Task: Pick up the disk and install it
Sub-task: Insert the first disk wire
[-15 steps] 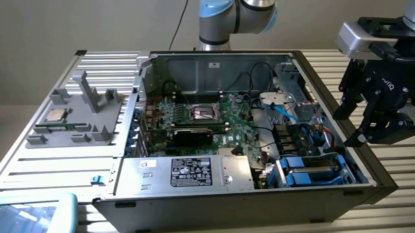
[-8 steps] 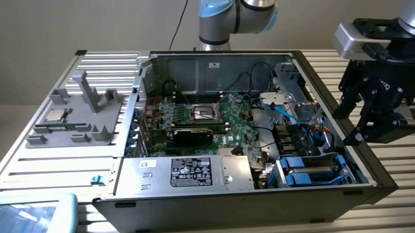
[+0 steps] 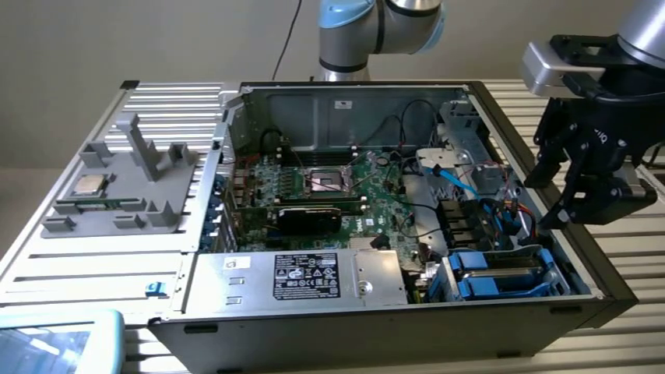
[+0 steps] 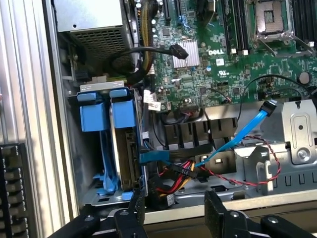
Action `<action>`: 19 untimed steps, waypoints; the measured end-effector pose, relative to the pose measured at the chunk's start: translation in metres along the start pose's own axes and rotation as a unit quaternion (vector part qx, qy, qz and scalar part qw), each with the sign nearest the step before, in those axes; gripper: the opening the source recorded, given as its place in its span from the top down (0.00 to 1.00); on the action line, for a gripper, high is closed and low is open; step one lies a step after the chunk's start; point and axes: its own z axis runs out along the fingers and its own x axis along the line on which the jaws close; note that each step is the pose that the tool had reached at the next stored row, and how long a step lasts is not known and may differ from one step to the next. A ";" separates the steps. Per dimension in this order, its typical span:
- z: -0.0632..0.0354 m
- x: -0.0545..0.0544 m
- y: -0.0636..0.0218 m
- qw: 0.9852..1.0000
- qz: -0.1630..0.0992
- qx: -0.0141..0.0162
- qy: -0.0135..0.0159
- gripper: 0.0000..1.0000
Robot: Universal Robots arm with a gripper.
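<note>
The disk, a grey drive in a bright blue carrier, stands on edge in the drive bay at the near corner of the open computer case, on the exterior view's right. In the exterior view its blue carrier shows low in that bay. A second blue carrier sits beside it. My gripper hangs above the case's right wall, over the bay and apart from the disk. Its black fingers are open, and the wrist view shows nothing between the gripper tips.
A silver power supply box with a black label fills the case's near side beside the bay. The green motherboard lies behind it. A blue cable and red-black wires cross near the bay. A small CPU chip rests on the grey fixture outside the case.
</note>
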 end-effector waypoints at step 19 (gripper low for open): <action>0.0172 -0.003 0.0177 0.999 0.052 0.011 -0.002 0.40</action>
